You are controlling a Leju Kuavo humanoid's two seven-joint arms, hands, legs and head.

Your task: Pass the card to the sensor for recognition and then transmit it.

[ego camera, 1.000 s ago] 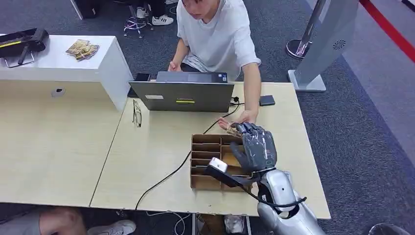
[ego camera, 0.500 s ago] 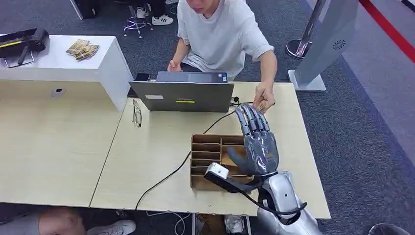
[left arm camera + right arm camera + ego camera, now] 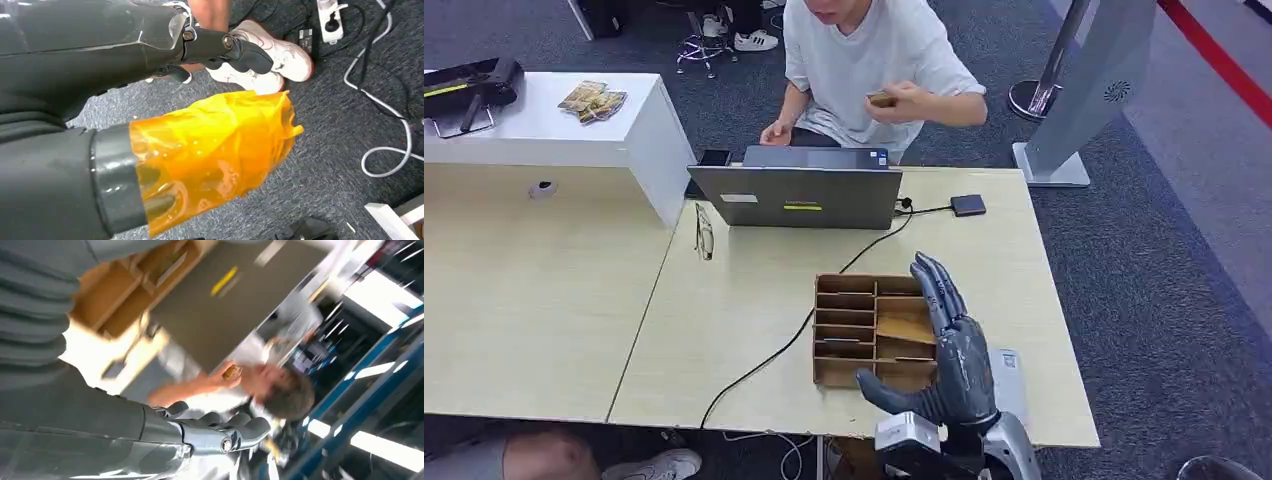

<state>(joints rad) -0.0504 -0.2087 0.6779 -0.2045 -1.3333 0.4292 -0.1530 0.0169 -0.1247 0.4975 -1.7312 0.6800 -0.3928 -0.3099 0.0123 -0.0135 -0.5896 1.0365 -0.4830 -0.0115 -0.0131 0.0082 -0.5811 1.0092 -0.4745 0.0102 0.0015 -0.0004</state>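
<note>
right hand (image 3: 954,345) is spread and holds nothing, poised above the table edge beside the tray (image 3: 844,330). the card (image 3: 882,99) sits in the person's hand (image 3: 902,100). risk: a low swing could clip the tray. left wrist view alone shows the left hand (image 3: 150,100) hanging above the floor; grasp state cannot be told.

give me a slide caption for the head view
Robot's right hand open and empty beside the wooden organizer, while the seated person's hand holds the card behind the laptop.
</note>
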